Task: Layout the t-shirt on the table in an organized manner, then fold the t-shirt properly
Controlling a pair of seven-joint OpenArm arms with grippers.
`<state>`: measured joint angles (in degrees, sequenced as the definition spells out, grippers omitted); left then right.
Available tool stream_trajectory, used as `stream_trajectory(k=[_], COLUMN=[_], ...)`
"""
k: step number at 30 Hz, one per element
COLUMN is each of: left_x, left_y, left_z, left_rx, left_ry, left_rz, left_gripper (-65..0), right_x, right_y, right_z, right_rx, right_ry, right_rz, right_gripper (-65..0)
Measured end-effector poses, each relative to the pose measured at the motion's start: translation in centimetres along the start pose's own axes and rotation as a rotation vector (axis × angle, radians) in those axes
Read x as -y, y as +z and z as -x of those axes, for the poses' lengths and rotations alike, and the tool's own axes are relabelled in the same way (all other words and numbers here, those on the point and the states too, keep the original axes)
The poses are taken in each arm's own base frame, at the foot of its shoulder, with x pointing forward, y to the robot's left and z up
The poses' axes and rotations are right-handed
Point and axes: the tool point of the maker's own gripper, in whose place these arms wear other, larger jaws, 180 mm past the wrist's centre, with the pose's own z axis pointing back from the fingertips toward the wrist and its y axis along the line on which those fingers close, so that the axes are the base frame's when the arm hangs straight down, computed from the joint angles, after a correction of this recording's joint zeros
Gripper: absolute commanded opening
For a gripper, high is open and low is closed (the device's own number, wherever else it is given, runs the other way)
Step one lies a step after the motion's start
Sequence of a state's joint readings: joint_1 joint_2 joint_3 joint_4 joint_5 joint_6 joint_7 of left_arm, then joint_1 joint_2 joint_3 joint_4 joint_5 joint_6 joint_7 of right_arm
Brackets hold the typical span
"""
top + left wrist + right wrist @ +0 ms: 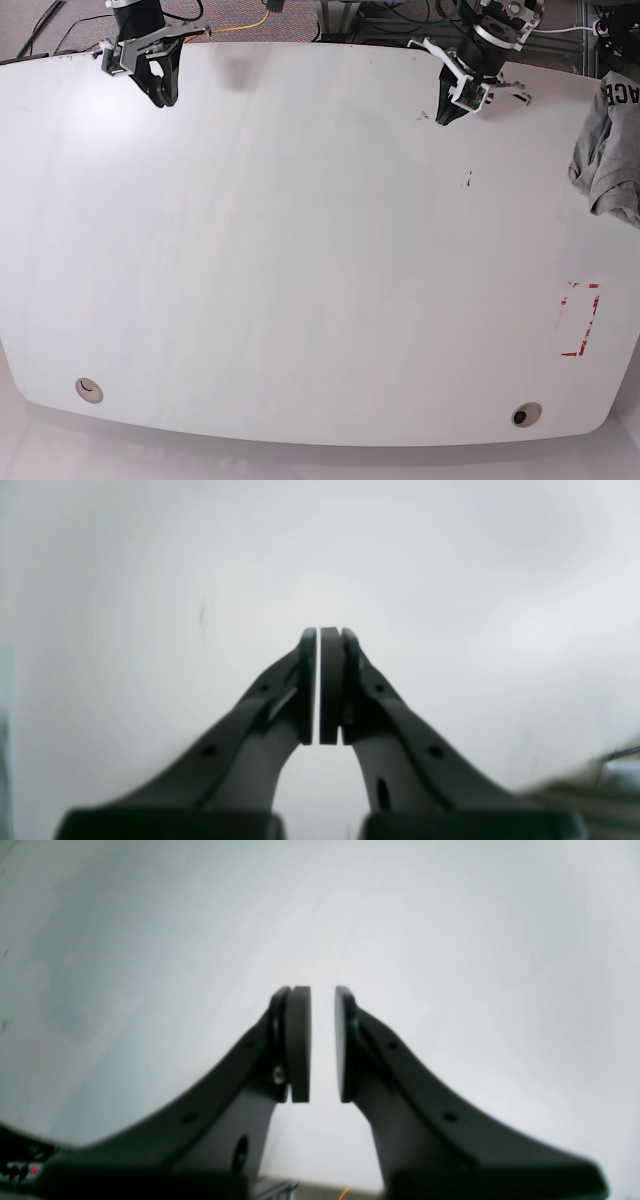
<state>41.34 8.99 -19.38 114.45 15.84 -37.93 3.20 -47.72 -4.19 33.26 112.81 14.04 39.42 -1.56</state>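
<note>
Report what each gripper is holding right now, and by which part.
Nothing is held. The left gripper is shut on nothing; the right gripper stands slightly open and empty. The crumpled heather-grey cotton t-shirt lies untouched at the glossy white table edge.

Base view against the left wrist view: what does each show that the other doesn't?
Only the base view shows the t-shirt bunched at the table's edge, the red outline, two round holes, and the right pincer slightly parted. Only the left wrist view shows up close that the left pincer is shut with nothing between its pads. Both show the left pincer over the bare white table, away from the t-shirt.
</note>
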Motion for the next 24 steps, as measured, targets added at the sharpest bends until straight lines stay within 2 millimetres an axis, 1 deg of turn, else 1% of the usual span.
stream_trajectory(k=[4,8,12,16,21,24], left_x=[0.8,3.1,4.3,5.2,6.6,7.2], left_y=[1.6,3.7,6.0,8.3,11.4,13.0], left_z=[1.9,4.3,6.4,7.8,9.7,10.5], left_rx=[-0.053,-0.137,-0.21,-0.261,-0.348,-0.39], left_ry=[0.022,0.054,0.101,0.157,0.201,0.226], left_rz=[0.01,0.055,0.044,0.041,0.062,0.061], left_gripper=[-65.0,-65.0,-65.0,-65.0,-65.0,-65.0], right_x=[-0.3,-0.5,-0.7,-1.9,-3.5,-4.1], right_y=[1.3,3.0,4.7,6.4,8.5,9.6], right_z=[1.1,2.5,3.9,5.6,7.2,7.9], right_rx=[-0.044,-0.1,-0.163,-0.235,-0.309,-0.35], right_ry=[-0.014,-0.032,-0.043,-0.066,-0.104,-0.115], right_rz=[-0.001,0.005,0.013,-0.013,-0.042,-0.053], right_gripper=[-57.7,-57.7,-57.9,-57.9,-57.9,-57.9])
